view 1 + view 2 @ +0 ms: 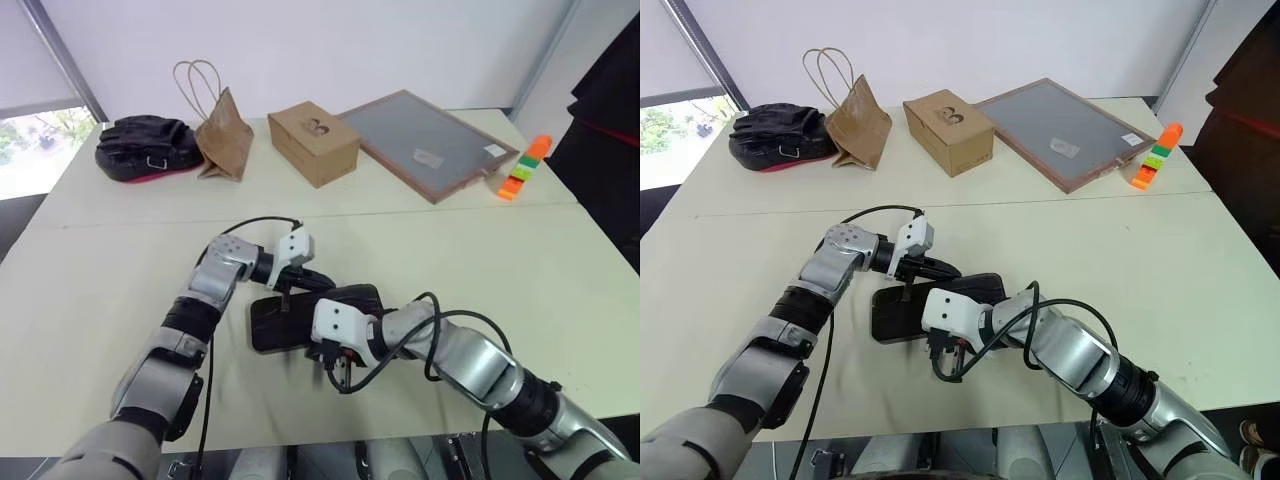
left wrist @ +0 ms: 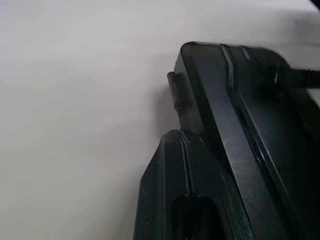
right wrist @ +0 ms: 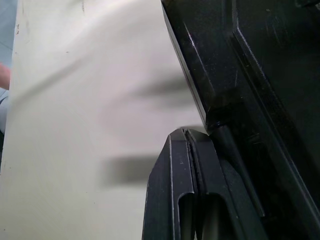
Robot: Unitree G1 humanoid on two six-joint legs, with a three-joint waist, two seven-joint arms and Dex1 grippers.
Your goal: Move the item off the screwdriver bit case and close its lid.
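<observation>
Head stereo pair looks forward and down over the table (image 1: 90, 260); both eyes share it whole. Wrist cameras sit very close, facing the case (image 2: 250, 125) edge.

Bare table (image 1: 560, 290) all around, clutter far along back edge

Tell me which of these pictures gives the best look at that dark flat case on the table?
The left eye view: the screwdriver bit case lies whole on the table, between the left gripper and right gripper. The right eye view shows much the same. Both wrist views catch just a dark edge up close.
</observation>
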